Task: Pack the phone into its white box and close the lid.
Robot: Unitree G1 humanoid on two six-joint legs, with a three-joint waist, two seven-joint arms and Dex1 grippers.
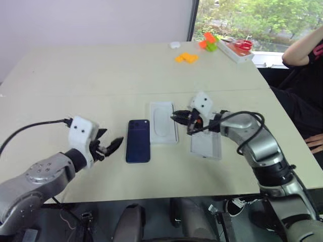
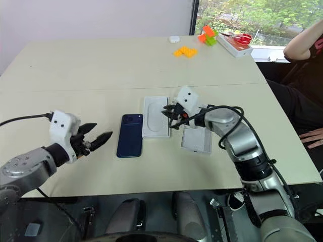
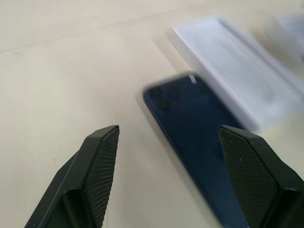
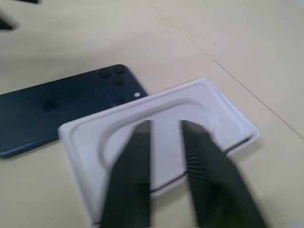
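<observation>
The dark blue phone [image 1: 138, 140] lies flat on the table, its camera cluster at the far end. Left of it my left gripper [image 1: 108, 146] hangs open, pointing at the phone and apart from it. Right of the phone stands the white box [image 3: 223, 85]; a thin white tray with an oval hollow [image 1: 163, 122] covers it and hides its floor. My right gripper [image 1: 177, 119] hovers at that tray's right edge, fingers [image 4: 133, 161] drawn close with nothing seen between them. The lid [image 1: 206, 146] lies pale side up under my right wrist.
Orange and green blocks [image 1: 187, 57] and a white tray holding a red item [image 1: 237, 49] sit at the far right of the table [image 1: 101, 70]. A small white round object [image 1: 174, 45] lies nearby. A person's arm [image 1: 303, 48] rests beyond the right edge.
</observation>
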